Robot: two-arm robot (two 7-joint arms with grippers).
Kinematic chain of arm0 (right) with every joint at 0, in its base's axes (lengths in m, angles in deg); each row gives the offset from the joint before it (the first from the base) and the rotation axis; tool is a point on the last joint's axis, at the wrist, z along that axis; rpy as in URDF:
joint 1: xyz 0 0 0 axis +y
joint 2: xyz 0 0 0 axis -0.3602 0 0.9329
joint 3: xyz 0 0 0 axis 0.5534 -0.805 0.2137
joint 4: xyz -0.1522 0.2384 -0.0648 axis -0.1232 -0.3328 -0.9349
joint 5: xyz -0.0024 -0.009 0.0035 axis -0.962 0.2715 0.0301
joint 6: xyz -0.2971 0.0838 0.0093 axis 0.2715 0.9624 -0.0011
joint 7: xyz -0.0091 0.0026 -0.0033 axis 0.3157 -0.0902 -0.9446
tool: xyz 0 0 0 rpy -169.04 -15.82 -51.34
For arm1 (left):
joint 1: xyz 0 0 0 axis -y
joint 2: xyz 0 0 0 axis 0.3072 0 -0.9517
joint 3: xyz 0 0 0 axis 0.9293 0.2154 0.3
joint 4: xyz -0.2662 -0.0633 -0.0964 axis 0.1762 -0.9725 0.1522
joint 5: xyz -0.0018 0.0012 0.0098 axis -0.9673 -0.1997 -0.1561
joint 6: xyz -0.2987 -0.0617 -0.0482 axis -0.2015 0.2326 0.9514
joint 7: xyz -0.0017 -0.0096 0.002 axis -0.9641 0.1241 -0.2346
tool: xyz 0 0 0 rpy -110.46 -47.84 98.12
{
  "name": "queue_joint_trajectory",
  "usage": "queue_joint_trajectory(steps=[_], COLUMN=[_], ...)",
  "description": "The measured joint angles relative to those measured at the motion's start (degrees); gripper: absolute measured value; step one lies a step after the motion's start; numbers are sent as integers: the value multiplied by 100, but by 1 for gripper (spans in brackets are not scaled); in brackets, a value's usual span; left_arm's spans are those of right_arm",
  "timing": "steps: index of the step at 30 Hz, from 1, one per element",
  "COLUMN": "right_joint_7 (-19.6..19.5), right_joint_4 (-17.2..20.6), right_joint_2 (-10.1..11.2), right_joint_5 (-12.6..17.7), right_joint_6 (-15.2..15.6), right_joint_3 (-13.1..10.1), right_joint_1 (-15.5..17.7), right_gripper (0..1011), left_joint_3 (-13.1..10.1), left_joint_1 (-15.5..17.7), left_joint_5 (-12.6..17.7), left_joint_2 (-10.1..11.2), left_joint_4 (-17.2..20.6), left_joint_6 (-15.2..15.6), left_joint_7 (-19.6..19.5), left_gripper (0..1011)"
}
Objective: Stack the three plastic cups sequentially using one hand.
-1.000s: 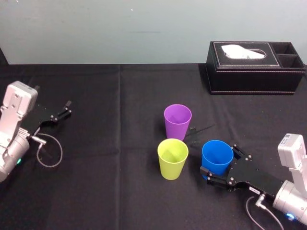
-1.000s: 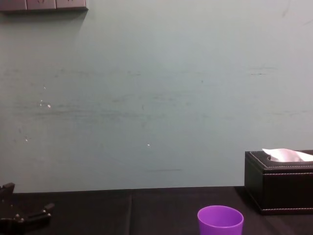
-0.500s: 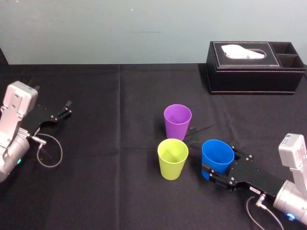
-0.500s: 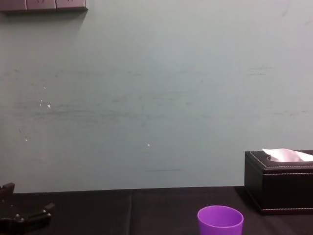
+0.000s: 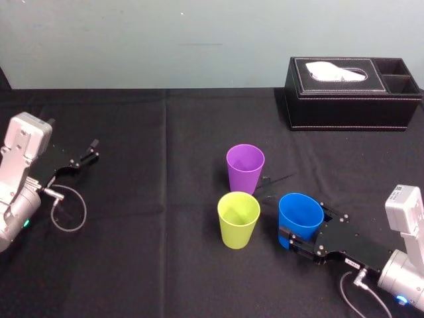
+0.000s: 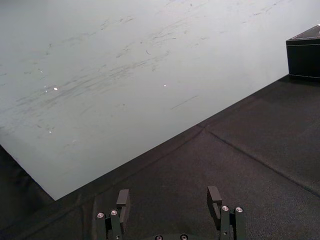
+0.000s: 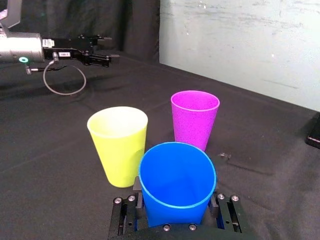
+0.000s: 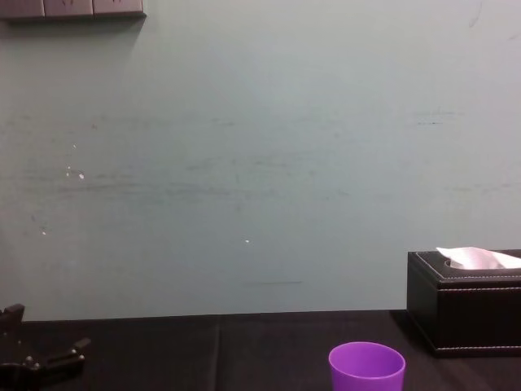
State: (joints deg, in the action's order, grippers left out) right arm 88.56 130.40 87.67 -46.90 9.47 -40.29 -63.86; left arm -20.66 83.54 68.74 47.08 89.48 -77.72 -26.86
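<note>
Your black table [image 5: 165, 265] carries a black tissue box [image 5: 351, 99] at its far right. The right gripper [image 5: 305, 228] sits at the near right, fingers closed against the lower sides of the blue cup [image 5: 298, 211], which leans slightly. The left gripper [image 6: 168, 196] rests far left, fingers spread, holding nothing. The yellow-green cup [image 5: 238, 217] stands just left of the blue one, and the purple cup [image 5: 245, 167] stands just behind them. You cannot read the small label [image 5: 396, 193] on the right wrist

in the chest view the lower edge cuts off the purple cup [image 8: 366, 365] and the right edge cuts the tissue box [image 8: 464, 303]. in the right wrist view the blue cup [image 7: 177, 175] partly hides the fingertips of the right gripper [image 7: 176, 202], which seems clamped on it; we cannot see the cup's base.
</note>
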Motion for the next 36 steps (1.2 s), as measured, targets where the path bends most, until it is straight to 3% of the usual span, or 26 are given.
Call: queue_joint_trajectory(steps=[6,11,21,29,36], right_joint_7=[-86,-230,-382,-605,-649], right_joint_4=[214,589,1379,1723,1663], right_joint_2=[37,118,326,371,256], right_joint_5=[-22,-19,205,213,118], right_joint_6=[-6,170,832,1392,1586], right_joint_3=[-73,-210,-474,-431,-206], right_joint_1=[80,191,272,-35,-484], right_gripper=[723,723,723,723,723], left_joint_3=[0,0,0,0,0], left_joint_1=[0,0,0,0,0], left_joint_5=[0,0,0,0,0], left_joint_2=[0,0,0,0,0], left_joint_4=[0,0,0,0,0], left_joint_6=[0,0,0,0,0], left_joint_7=[0,0,0,0,0], left_gripper=[1011,1011,1011,1011,1011])
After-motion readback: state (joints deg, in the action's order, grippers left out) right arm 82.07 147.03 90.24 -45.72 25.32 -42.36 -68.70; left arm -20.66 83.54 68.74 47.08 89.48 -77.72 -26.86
